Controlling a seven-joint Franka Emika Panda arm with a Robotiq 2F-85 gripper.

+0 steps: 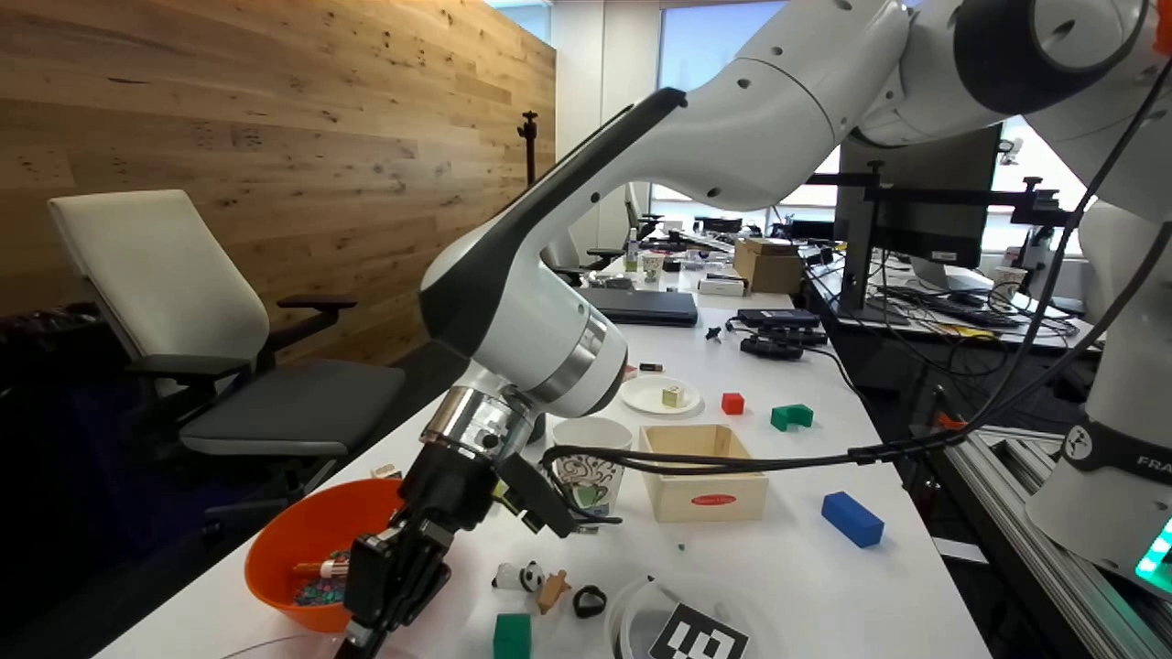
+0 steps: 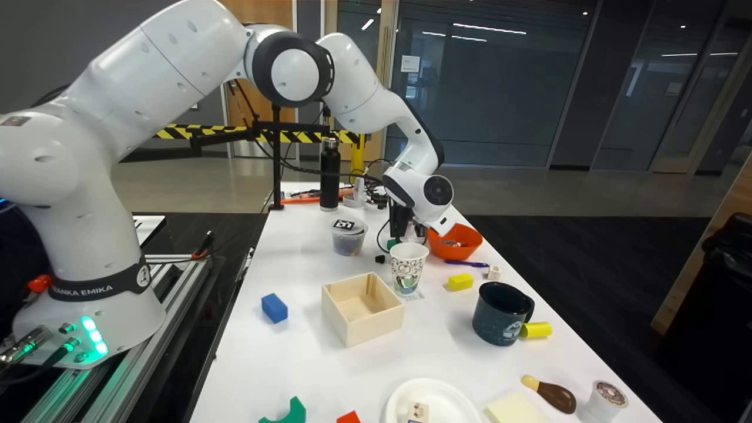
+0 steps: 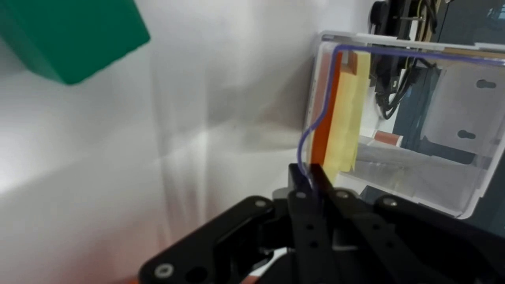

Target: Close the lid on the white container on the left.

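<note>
In the wrist view a clear plastic container point(image 3: 386, 40), edged in white, is at the right, just beside the gripper point(image 3: 309, 173). Its upper edge runs almost straight across to the right border; its left side drops steeply, with a slight lean, towards the fingertips point(image 3: 321, 177). The border cuts it off, so I cannot tell which way its long axis lies. A purple strip point(image 3: 375, 50) follows the upper edge, turns down the left side, bends and enters the narrow gap between the fingertips, which pinch it. (Whether the strip edges a lid or the container itself, I cannot tell.)

Orange and yellow pieces point(image 3: 345, 122) stand along the container's left side, seen through the plastic. In an exterior view the orange bowl point(image 1: 316, 517) holds multicoloured bits point(image 1: 322, 590) and an orange-and-white item point(image 1: 320, 568); the white plate point(image 1: 639, 394) bears a small block point(image 1: 673, 396). The round tub point(image 2: 348, 242) wears a black-and-white marker point(image 2: 343, 224) on top; its greyish contents are hard to make out.

In an exterior view the gripper's tips reach the bottom border. A faint, clear curved edge point(image 1: 275, 639) beside them is cut off there. A green block point(image 3: 79, 35) is cropped at the wrist view's upper left corner.
</note>
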